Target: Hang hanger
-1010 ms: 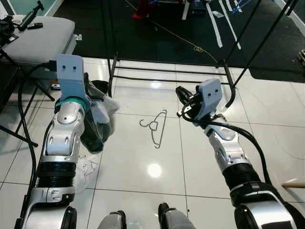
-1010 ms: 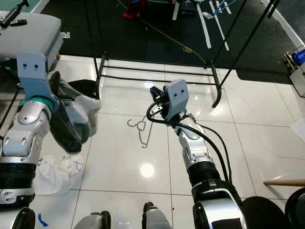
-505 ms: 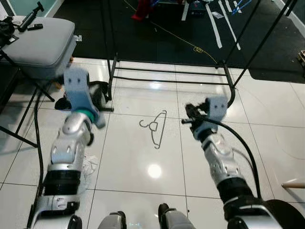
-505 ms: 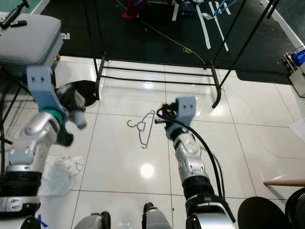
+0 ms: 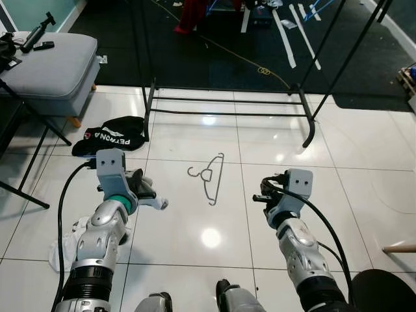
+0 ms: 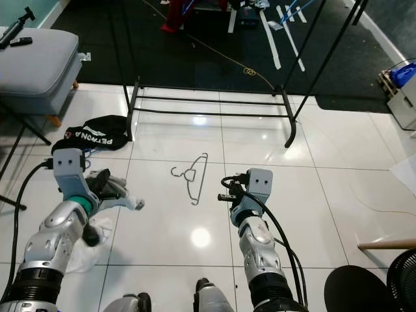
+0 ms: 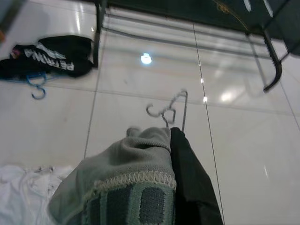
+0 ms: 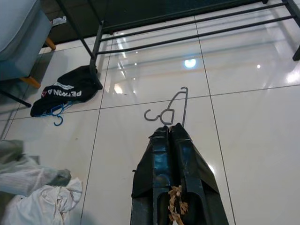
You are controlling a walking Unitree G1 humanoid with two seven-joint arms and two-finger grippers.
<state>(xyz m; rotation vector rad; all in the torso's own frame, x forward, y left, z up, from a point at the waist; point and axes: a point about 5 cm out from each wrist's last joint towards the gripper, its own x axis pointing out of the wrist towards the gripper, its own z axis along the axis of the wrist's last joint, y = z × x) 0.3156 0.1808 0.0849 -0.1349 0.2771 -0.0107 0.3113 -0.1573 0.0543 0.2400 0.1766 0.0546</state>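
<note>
My right gripper [image 8: 171, 133] is high over the white floor tiles, both black fingers pressed flat together with nothing between them, tips aimed straight at the hanger [image 5: 209, 178]. Left gripper [image 7: 161, 140] is out too, and it has a grey-green garment [image 7: 126, 178] draped over it, so I cannot tell how those fingers stand under the cloth.

The hanger lies flat on the glossy floor [image 5: 273, 146], between my two arms and a little ahead of them, touching neither. Hook end points toward my left side, the long bar runs on toward the clothes rack [image 5: 227, 107], whose base rails stand just past the tile, at the edge of the dark mat.

It looks like thin grey wire: light, stiff enough to hold shape, but slick and lying flush on a shiny tile, so I judge it could skate away if I nudge it sideways. Best hold, I reckon, is across the neck just under the hook, or on a shoulder wire, fingers spread first and coming down either side.

Further out: a black garment [image 5: 109, 135] by the rack's left foot, white cloth [image 5: 68, 244] beside my left arm, a grey padded seat [image 5: 49, 68] far left.
</note>
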